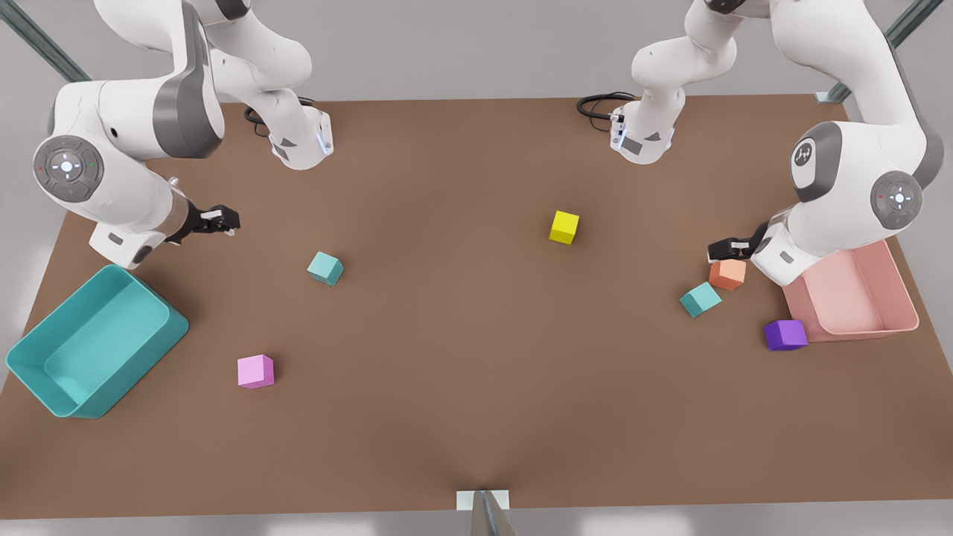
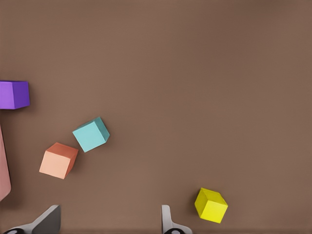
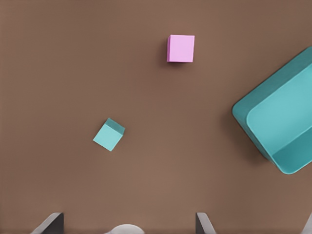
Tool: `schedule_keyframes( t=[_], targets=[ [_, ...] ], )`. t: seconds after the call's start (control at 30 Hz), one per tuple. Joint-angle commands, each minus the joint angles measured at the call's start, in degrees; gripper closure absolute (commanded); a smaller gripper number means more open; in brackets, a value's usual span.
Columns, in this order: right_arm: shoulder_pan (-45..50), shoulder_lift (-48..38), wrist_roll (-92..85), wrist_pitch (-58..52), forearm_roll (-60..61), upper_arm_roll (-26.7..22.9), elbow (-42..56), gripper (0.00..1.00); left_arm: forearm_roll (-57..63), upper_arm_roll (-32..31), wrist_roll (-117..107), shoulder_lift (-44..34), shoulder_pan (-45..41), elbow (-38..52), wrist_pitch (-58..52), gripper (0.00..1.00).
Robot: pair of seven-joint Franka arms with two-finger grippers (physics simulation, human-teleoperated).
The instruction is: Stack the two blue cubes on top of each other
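A brown table [image 1: 461, 387] fills the scene, with a grey floor past its edges. The left gripper [image 1: 721, 251] hangs at the front view's right, its fingers [image 2: 168, 222] spread apart and holding nothing. Just beside it sits an orange cube [image 1: 727, 274], and a little further out lies one blue cube [image 1: 700, 299], near the orange one but apart from it. A purple cube [image 1: 785, 335] touches the pink bin [image 1: 893, 313], which stands under this arm close to the table edge. A yellow cube [image 1: 564, 226] lies well apart toward the centre.

The right gripper [image 1: 216, 220] hangs at the front view's left, also spread wide and empty. The other blue cube [image 1: 325, 268] lies near it, with bare table on all sides. A pink cube [image 1: 255, 371] is farther off. The teal bin [image 1: 45, 372] stands at the table edge beside this arm. Wide bare table separates the two blue cubes.
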Motion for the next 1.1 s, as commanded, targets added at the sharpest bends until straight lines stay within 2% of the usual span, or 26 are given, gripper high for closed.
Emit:
schedule_keyframes(
  t=[0.0, 0.1, 0.17, 0.33, 0.4, 0.47, 0.5, 0.6, 0.63, 0.73, 0.83, 0.9, 1.07],
  targets=[
    [0.0, 0.0, 1.7, -0.1, 0.2, 0.0, 0.0, 0.00, 0.0, 0.0, -0.4, -0.1, 0.0, 0.0, -0.1, 0.00],
    [1.7, 2.7, 1.7, -0.2, -0.2, 0.8, -0.2, 0.00, 0.0, 0.0, -0.4, -0.1, 0.0, 0.0, -0.1, 0.00],
    [3.4, 5.2, 24.2, 1.6, 9.8, 0.7, -6.5, 0.00, 0.0, 0.0, -0.4, -0.1, 0.0, 0.1, -0.1, 0.00],
    [7.2, 2.9, 41.5, 25.0, 14.0, 0.7, -25.0, 0.00, 0.0, 0.0, -0.5, 0.0, 0.0, 0.0, -0.1, 0.00],
    [7.1, 3.2, 47.4, 29.1, 15.5, 0.6, -28.0, 0.00, 0.0, 0.0, -0.5, 0.0, 0.0, 0.0, -0.1, 0.00],
    [7.1, 4.9, 47.3, 29.7, 10.9, 0.4, -28.2, 0.00, 0.0, 0.0, -0.5, 0.0, 0.0, 0.0, -0.1, 0.00],
    [7.2, 4.7, 47.2, 34.8, 5.8, 0.4, -30.0, 0.00, 0.0, 0.0, -0.5, 0.0, 0.0, 0.0, -0.1, 0.00],
    [6.9, 3.6, 47.5, 44.4, 4.3, 0.1, -34.8, 0.00, 0.0, 0.0, -0.5, 0.0, 0.0, 0.0, -0.7, 0.00],
    [6.7, 2.3, 47.7, 49.2, 4.2, 0.0, -39.0, 0.00, 0.0, -0.1, -0.5, -0.1, 0.0, 0.0, -0.7, 0.00],
    [6.2, 1.4, 47.9, 55.4, 4.9, 0.0, -44.7, 0.00, 0.0, -0.2, -0.4, -0.1, -0.1, 0.2, -0.7, 0.00],
    [6.2, -0.6, 48.2, 70.9, 4.9, 0.0, -53.8, 0.00, -0.1, -0.3, -0.5, -1.0, -0.1, 1.4, -0.8, 0.00],
    [6.3, -1.4, 49.1, 76.3, 4.9, 0.1, -57.4, 0.00, -0.1, -0.4, -0.5, -1.1, -0.4, 4.1, -2.5, 0.00],
    [6.3, -2.5, 49.2, 79.5, 4.9, 0.2, -61.9, 0.00, -0.1, -0.1, -0.2, -1.8, 0.3, 5.7, -12.6, 0.00]
  ],
)
